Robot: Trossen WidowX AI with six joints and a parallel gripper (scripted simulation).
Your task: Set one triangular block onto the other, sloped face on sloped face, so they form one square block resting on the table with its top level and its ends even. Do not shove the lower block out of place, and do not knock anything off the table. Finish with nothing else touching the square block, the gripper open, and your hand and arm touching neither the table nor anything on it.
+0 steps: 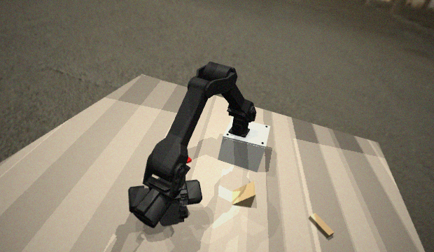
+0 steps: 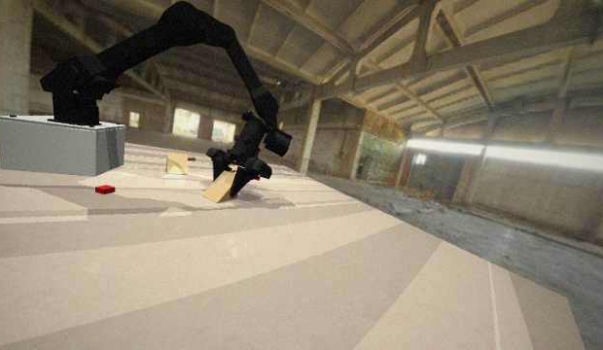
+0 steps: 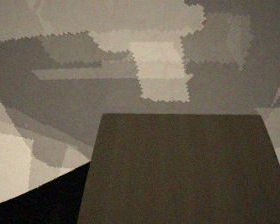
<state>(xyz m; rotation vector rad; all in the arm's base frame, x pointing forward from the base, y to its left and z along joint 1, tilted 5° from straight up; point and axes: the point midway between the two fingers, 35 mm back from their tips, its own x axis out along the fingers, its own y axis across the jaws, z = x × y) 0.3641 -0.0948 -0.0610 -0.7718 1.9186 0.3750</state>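
Note:
My gripper [image 2: 225,187] is shut on one wooden triangular block [image 2: 218,189] [image 3: 183,160]. Its fingers are on opposite sides of the block, whose sloped face shows in the exterior view. The block is at table height; whether its underside touches the table is unclear. In the top view the hand hides this block. The other triangular block [image 1: 246,193] [image 2: 177,163] stands on the table, nearer the robot's base, apart from the gripper. In the wrist view the held block fills the lower middle as a dark face.
A flat red block [image 2: 105,190] [image 1: 189,159] lies on the table, partly hidden by the arm in the top view. A thin wooden bar [image 1: 321,225] lies at the right in that view. A small red thing [image 2: 257,178] shows behind the hand. The grey base box [image 1: 241,154] [image 2: 49,148] stands behind.

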